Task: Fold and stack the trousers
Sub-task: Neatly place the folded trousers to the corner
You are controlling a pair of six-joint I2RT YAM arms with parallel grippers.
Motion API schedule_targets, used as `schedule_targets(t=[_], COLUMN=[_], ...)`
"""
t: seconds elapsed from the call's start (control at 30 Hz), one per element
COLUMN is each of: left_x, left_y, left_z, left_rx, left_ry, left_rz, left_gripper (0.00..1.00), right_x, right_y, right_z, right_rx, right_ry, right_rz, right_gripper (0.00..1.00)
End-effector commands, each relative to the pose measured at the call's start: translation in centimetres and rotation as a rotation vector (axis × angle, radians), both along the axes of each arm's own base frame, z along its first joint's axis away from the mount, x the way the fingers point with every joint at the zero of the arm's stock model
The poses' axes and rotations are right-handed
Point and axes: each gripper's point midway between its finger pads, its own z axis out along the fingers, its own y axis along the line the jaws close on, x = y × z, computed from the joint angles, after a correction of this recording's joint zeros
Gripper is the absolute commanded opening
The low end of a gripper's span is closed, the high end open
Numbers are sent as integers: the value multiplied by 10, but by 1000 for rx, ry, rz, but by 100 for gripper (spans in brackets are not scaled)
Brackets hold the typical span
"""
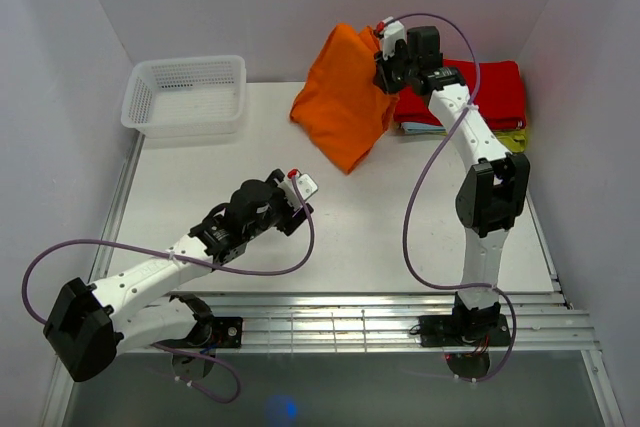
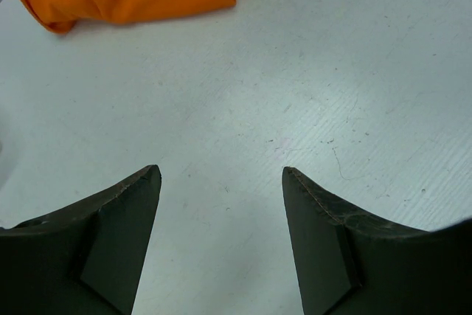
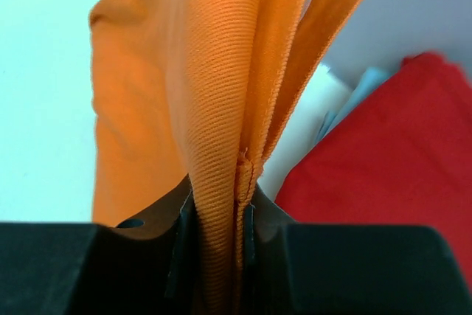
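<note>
The right tool (image 1: 386, 69) is clamped on a gathered edge of the bright orange trousers (image 1: 345, 107), holding them up over the far side of the tabletop (image 1: 380, 237). The cloth hangs in a doubled-over bundle just beside the red folded cloth (image 1: 480, 92), which tops a pile in the far right corner. The right wrist view shows several layers of orange fabric pinched between the two fingers, which press close on them, with the red cloth near on the right. The bundle's lowest corner hangs close to the tabletop, though whether it touches cannot be told. The left tool (image 1: 300, 187) hovers well above bare tabletop nearer the arms, fingers spread wide and holding nothing. An orange edge shows at the top of its wrist view, well apart from the fingers. A white basket (image 1: 190, 60) sits in the far left corner, away from the work. Judging by the scene, the folding looks largely done and the stacking step is in hand, with the bundle poised beside the pile. The next move calls for the right arm to bring the trousers over the red cloth, lower them so the layers land flat and square, and only then part its fingers; a loose flap may need the left tool to tidy it
</note>
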Motion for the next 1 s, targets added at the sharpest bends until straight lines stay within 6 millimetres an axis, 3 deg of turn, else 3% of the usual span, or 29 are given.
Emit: schedule_targets(t=[0.0,0.03,0.2,0.57,0.73,0.97], left_x=[-6,-7,-9,-12,-12,-12], left_y=[-1,-1,0,0,0,-1], left_z=[5,5,2,-4,-5,-8], left_rx=[-30,-34,-37,-29,-22,-19], left_ry=[7,9,15,35,39,54], left_rz=[-14,-16,-18,-24,-22,-23], left_gripper=[77,77,77,77,77,77], right_x=[28,29,33,30,20,13], right_y=[-4,-4,-20,-68,-70,-81], right_z=[113,132,164,220,264,302], right_rx=[72,88,107,218,309,489], right_ry=[-290,-327,-413,-518,-613,-672], right_rz=[-47,-53,-146,-239,-217,-222], right_gripper=[8,8,8,8,8,8])
